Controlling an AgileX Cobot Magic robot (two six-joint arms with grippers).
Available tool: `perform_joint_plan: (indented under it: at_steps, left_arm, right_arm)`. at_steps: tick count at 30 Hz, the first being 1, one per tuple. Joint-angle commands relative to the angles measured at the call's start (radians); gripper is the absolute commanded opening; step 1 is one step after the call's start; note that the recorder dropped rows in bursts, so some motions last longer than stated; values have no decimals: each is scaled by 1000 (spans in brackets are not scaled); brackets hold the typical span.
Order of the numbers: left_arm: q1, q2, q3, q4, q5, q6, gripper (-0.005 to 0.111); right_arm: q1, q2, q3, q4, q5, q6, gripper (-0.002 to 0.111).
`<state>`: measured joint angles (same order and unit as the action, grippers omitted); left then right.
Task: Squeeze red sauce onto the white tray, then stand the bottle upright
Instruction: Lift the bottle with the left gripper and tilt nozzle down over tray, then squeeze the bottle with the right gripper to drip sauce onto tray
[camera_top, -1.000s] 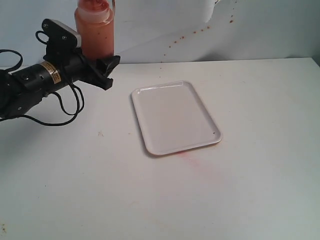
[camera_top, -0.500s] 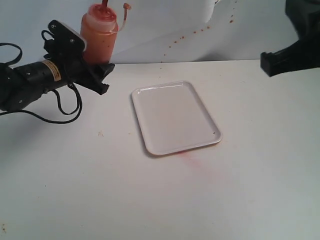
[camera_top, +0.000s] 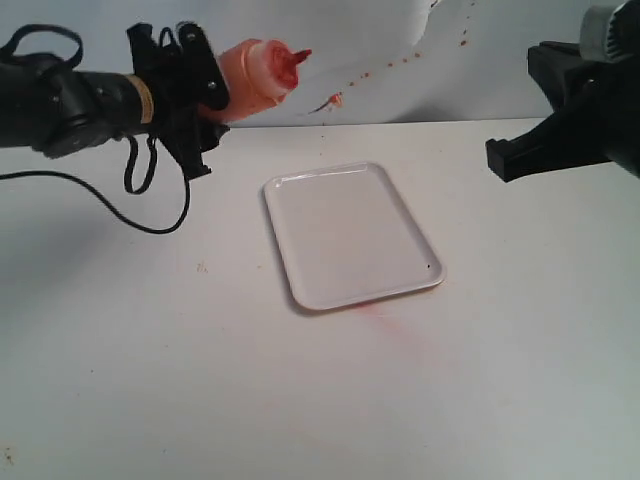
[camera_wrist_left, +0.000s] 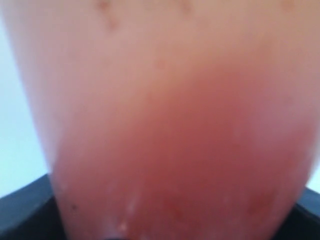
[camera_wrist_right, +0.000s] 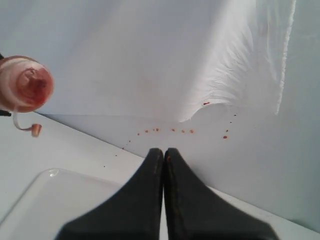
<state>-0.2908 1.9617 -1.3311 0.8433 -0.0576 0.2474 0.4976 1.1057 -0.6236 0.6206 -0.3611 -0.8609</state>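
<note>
Zero sauce on the tray (camera_top: 345, 240), by my read. Exterior: left gripper (camera_top: 205, 95) has its jaws set fairly wide and clamped on the body of the bottle (camera_top: 255, 68). Bottle is tipped near horizontal, nozzle (camera_top: 298, 57) aimed toward the tray side, in the air up-left of the tray, near it but not over it. Tray looks clean bar one tiny dark speck (camera_top: 428, 266) by a corner; faint red smear (camera_top: 375, 312) on the table (camera_top: 300, 400) just beside its near edge. Right gripper (camera_top: 500, 160) hangs at the right, well apart from the tray, nothing in it. Left wrist: bottle wall fills the frame, sauce (camera_wrist_left: 190, 165) darker low down, black jaw edges at both lower corners, so the grip checks out. Right wrist: fingers (camera_wrist_right: 150, 190) pressed flat together, empty. Bottle seen cap-on, tip cap (camera_wrist_right: 36, 131) dangling on its tether, so the nozzle looks uncapped; tray corner bare; red spatter (camera_wrist_right: 172, 131) on the backdrop (camera_wrist_right: 125, 60). Left to do, I'd say: get over the tray, squeeze, stand it upright.
</note>
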Motion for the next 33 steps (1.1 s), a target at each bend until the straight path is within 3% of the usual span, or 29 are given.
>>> perform_joint_plan:
  at_steps: [1,7,9,13,17,22,24,26,28,31,33]
  left_arm:
    - [-56,-16,-118,93,139,202,0]
    - [-81,-16,-195,526,145,203,0]
    - [-81,-16,-199,720,199,203,0]
    - [-81,-16,-199,897,287,193,0]
    - [-99,-16,-220,901,298,157,0]
    - [-192,-16,-261,901,300,155,0]
    - [-203,-16,-270,901,302,157,0]
    - [-202,-16,-282,901,302,175,0]
    - [-202,-16,-285,901,302,207,0]
    - [-202,-16,-285,901,309,235,0]
    - [-202,-16,-285,901,304,248,0]
  right_arm:
    - [2,-1,-1,-40,19,14,0]
    - [2,-1,-1,-44,87,29,0]
    - [2,-1,-1,-44,89,117,0]
    - [2,-1,-1,-44,103,241,0]
    - [2,98,-84,-44,193,241,0]
    - [-75,333,-469,-78,543,197,0]
    - [-113,352,-549,-53,591,197,2]
    - [-154,369,-615,-14,636,197,13]
    - [-193,390,-656,-6,673,197,31]
    - [-227,439,-688,-13,673,179,79]
    - [-229,475,-696,-66,666,133,101]
